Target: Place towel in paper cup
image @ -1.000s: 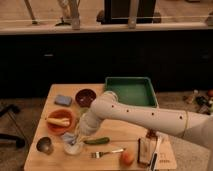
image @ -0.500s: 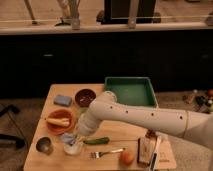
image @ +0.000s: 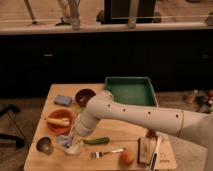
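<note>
A white paper cup (image: 74,147) lies near the front left of the wooden table (image: 115,135), with a pale bluish towel (image: 65,142) bunched at it. My gripper (image: 76,140) is at the end of the white arm (image: 135,116), reaching down from the right and right over the cup and towel. The arm's end hides where the towel meets the cup.
An orange bowl (image: 60,121) with a banana is at the left, a dark red bowl (image: 85,96) and a blue sponge (image: 63,100) behind it. A green tray (image: 131,92) stands at the back. A metal cup (image: 44,145), green pepper (image: 96,141), fork (image: 106,153), orange fruit (image: 127,157) and a snack packet (image: 148,149) lie along the front.
The arm has shifted only slightly; the gripper stays over the cup and towel at the front left.
</note>
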You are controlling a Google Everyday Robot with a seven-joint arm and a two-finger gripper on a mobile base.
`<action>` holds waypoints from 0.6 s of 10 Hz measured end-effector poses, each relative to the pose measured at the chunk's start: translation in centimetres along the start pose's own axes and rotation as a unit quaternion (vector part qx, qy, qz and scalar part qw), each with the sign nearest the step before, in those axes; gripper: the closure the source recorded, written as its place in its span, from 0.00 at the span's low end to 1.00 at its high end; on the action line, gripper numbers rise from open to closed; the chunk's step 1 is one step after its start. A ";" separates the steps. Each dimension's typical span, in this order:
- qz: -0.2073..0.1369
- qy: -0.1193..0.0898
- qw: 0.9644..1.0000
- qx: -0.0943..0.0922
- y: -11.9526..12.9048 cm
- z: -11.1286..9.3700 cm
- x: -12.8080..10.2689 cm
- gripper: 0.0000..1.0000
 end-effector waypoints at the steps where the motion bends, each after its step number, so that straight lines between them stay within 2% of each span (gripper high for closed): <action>1: 0.001 -0.009 1.000 -0.002 0.1 0.1 0.0 1.00; 3: 0.002 -0.020 1.000 -0.006 0.3 0.3 -0.2 0.99; 4: 0.010 -0.016 1.000 -0.003 0.4 0.0 -0.2 0.92; 6: 0.017 -0.006 1.000 0.005 0.5 -0.6 0.1 0.72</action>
